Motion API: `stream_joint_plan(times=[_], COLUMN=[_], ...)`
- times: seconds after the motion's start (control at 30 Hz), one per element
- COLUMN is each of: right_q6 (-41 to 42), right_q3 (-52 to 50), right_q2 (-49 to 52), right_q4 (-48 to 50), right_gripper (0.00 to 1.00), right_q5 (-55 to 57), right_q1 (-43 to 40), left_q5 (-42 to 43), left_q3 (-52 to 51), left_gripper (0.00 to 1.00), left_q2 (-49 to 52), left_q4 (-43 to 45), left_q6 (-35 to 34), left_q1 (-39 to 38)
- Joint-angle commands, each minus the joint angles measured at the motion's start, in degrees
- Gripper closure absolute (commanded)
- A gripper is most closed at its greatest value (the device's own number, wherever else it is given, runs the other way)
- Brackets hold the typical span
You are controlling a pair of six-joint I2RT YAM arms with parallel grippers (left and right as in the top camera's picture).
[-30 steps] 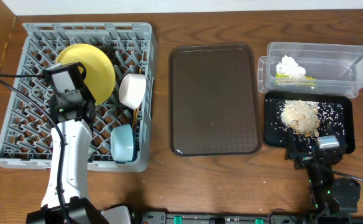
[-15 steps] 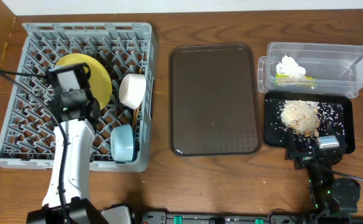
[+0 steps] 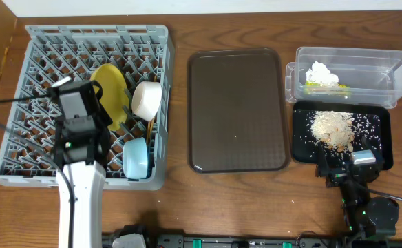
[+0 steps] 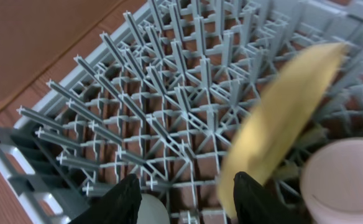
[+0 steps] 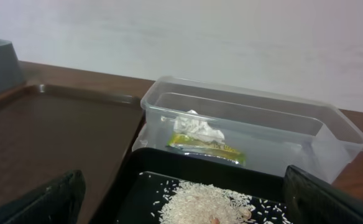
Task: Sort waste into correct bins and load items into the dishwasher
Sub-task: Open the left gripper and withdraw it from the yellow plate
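Note:
The grey dish rack (image 3: 43, 48) holds the pale-yellow plate (image 3: 111, 89) standing on edge, a white bowl (image 3: 146, 100) and a light-blue bowl (image 3: 135, 157). My left gripper (image 3: 82, 105) hangs over the rack, open and empty (image 4: 188, 200); the blurred plate (image 4: 281, 124) is just beside its right finger. The clear tub (image 3: 394, 76) holds the white tissue (image 3: 323, 72) and the green-and-orange wrapper (image 3: 328, 87). The black tray (image 3: 383, 158) holds rice (image 3: 332, 127). My right gripper (image 3: 342, 167) rests open at that tray's front edge (image 5: 188, 208).
The dark brown serving tray (image 3: 237, 110) lies between the rack and the bins. A thin wooden stick (image 3: 148, 128) lies in the rack between the two bowls. The right wrist view shows the tub (image 5: 330, 124) behind the rice (image 5: 206, 202).
The yellow plate has tipped from leaning broadside to standing on edge further right in the rack. My left arm has drawn back toward the front. The right arm has not moved.

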Motion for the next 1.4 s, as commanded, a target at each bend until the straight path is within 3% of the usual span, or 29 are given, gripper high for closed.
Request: stream_joint_plan(times=[0.0,0.17,0.4,0.53,0.93,1.0,1.17,1.37], right_q6=[-0.59,-0.59,-0.59,-0.59,-0.59,-0.59,-0.59,-0.59], right_q3=[-0.2,-0.2,-0.2,-0.2,-0.2,-0.2,-0.2,-0.2], right_q2=[-0.31,-0.31,-0.31,-0.31,-0.31,-0.31,-0.31,-0.31], right_q4=[-0.04,-0.04,-0.04,-0.04,-0.04,-0.04,-0.04,-0.04], right_gripper=[0.01,0.01,0.01,0.01,0.01,0.01,0.01,0.01], right_q5=[-0.26,-0.24,-0.24,-0.26,-0.24,-0.26,-0.24,-0.24], right_q1=[-0.2,-0.17,-0.2,-0.17,-0.2,-0.2,-0.17,-0.2], left_q5=[5.07,17.18,34.75,48.0,46.4,46.58,47.52,33.44], left_q3=[0.09,0.09,0.09,0.09,-0.22,-0.85,-4.5,-9.2], left_gripper=[0.5,0.45,0.2,0.16,0.11,0.11,0.1,0.1], left_q2=[-3.76,-8.79,-15.61,-18.25,-16.87,-16.98,-17.42,-20.41], left_q4=[-1.46,-5.7,-10.38,-11.04,-11.87,-7.96,8.92,14.71], left_q6=[-2.05,-3.48,-3.48,-3.45,-3.21,-1.9,9.46,10.54], left_q1=[-0.02,-0.02,-0.02,-0.02,-1.36,-3.17,-13.9,-21.46])
